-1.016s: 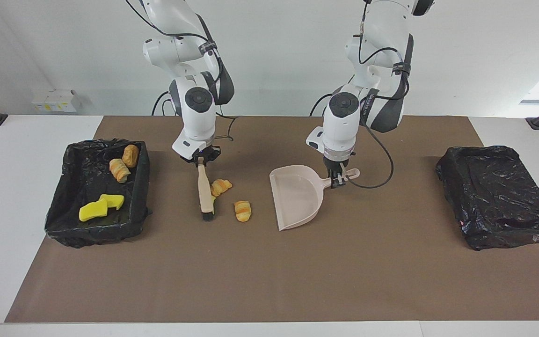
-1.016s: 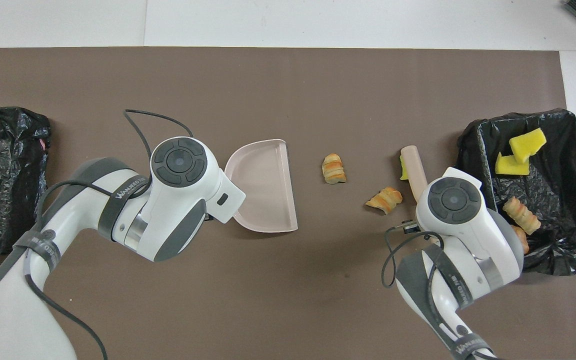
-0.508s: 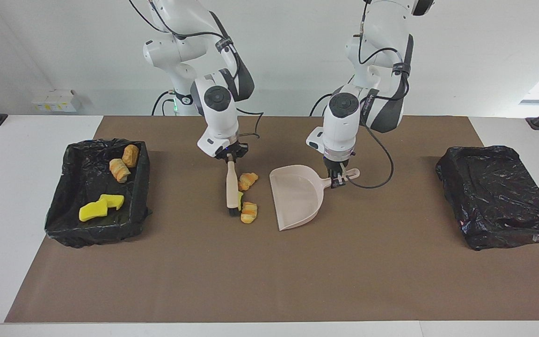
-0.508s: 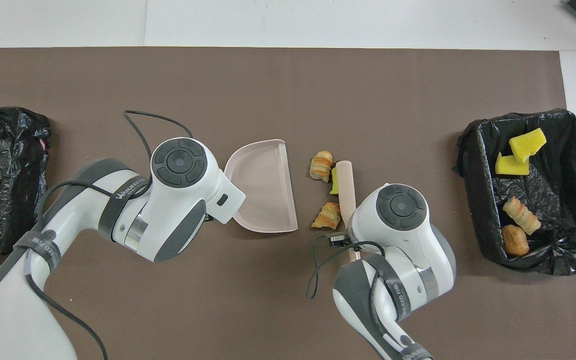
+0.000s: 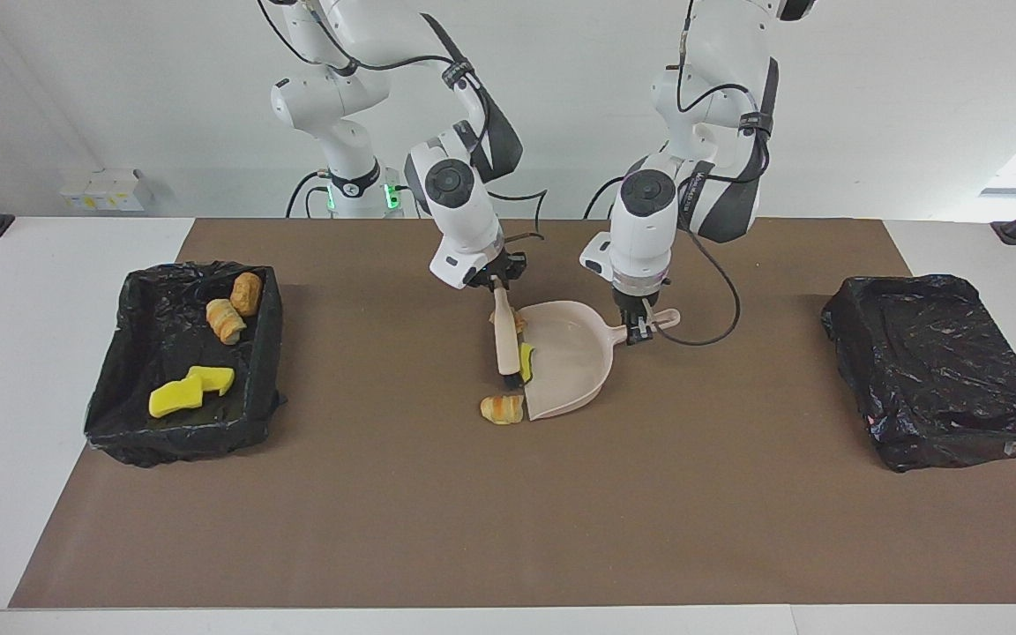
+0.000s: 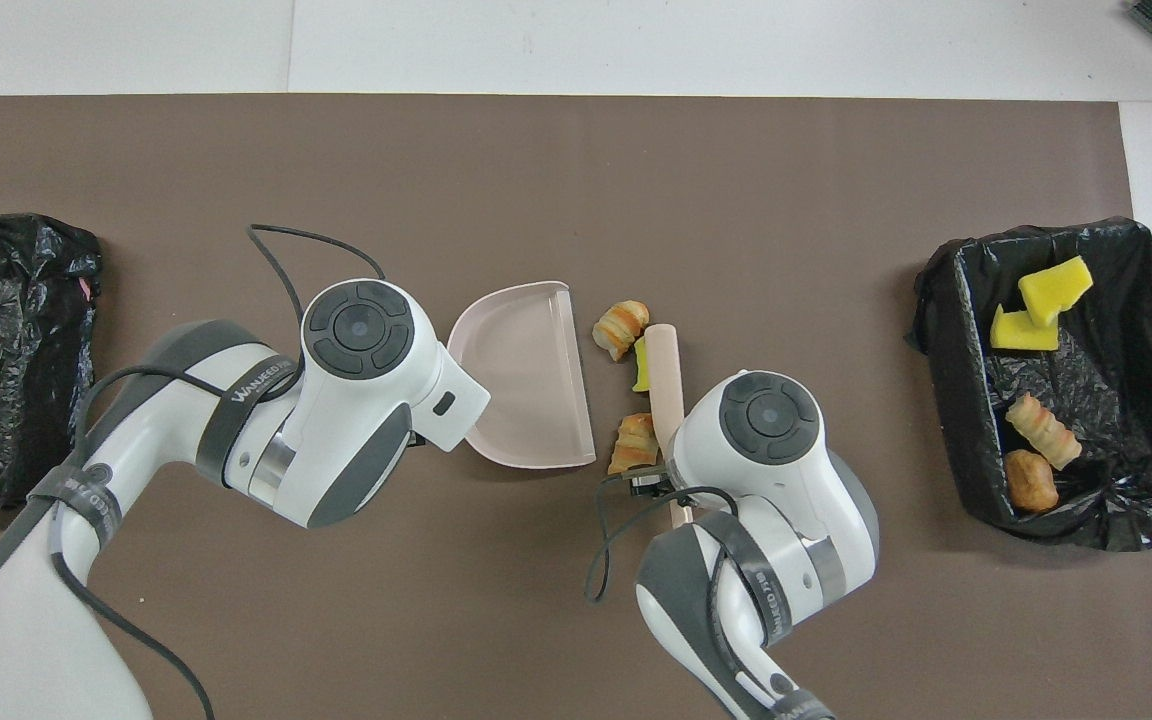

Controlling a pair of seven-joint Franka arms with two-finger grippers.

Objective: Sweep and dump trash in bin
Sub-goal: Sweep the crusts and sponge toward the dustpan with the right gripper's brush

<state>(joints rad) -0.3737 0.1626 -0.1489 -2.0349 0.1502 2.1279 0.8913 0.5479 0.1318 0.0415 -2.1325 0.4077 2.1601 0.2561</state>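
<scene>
Two glossy white robot arms with dark grey joint bands, round grey end caps, looping black cables.

A brown mat point(image 5: 508, 511) covers the white table point(image 5: 49, 353); small white boxes point(image 5: 102, 190) sit at the wall.

Three scraps point(image 6: 633, 363) between brush point(image 6: 664, 375) and dustpan point(image 6: 526, 375) mid-table, lined bin point(image 6: 1126, 400) holding four scraps at right arm's end

right gripper point(image 5: 497, 284) | moved brush point(image 5: 503, 339) toward dustpan point(image 5: 571, 357) | bread pieces point(image 6: 621, 327) and sponge chunk point(image 6: 641, 363) pushed to its mouth
</scene>
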